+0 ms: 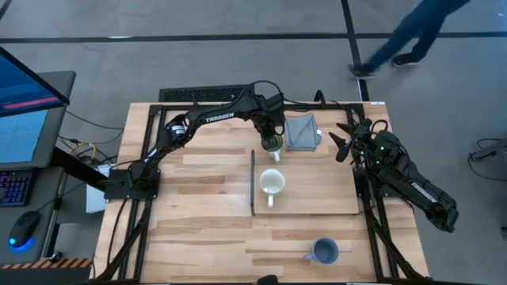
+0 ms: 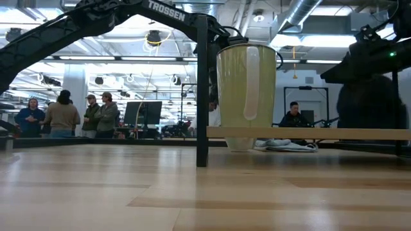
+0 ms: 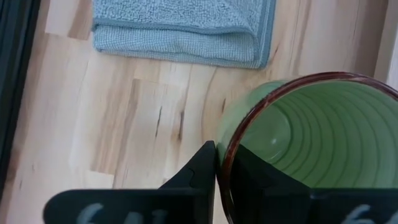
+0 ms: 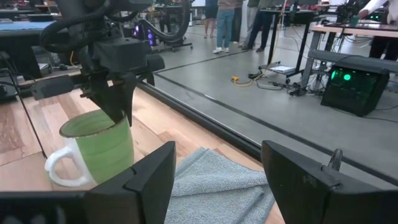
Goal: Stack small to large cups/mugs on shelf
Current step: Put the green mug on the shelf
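The green-lined mug (image 1: 272, 144) stands upright on the tabletop just beyond the far edge of the shelf (image 1: 317, 198), next to the folded grey cloth (image 1: 303, 132). My left gripper (image 1: 272, 134) is shut on its rim. The cream-white mug (image 1: 272, 184) stands on the shelf near the dark strip (image 1: 253, 182), its handle toward the near edge; it is near the middle of the low view (image 2: 247, 90). The blue-grey mug (image 1: 325, 251) stands on the table near the front edge. My right gripper (image 1: 342, 144) is open and empty at the table's far right, level with the cloth. My left gripper holds the green-lined mug by its rim (image 3: 222, 155), one finger (image 3: 255, 177) inside the mug and one (image 3: 198, 171) outside. The fingers come from above, pointing down (image 4: 118, 102). The mug is upright; I cannot tell whether its base is on the table.
The grey cloth (image 4: 211, 180) lies between the two grippers. The dark strip stands as a tall post (image 2: 202, 83) at the shelf's left end. A person (image 1: 404, 39) walks on the floor beyond the table's far right corner; several people (image 2: 64, 112) stand far back in the room.
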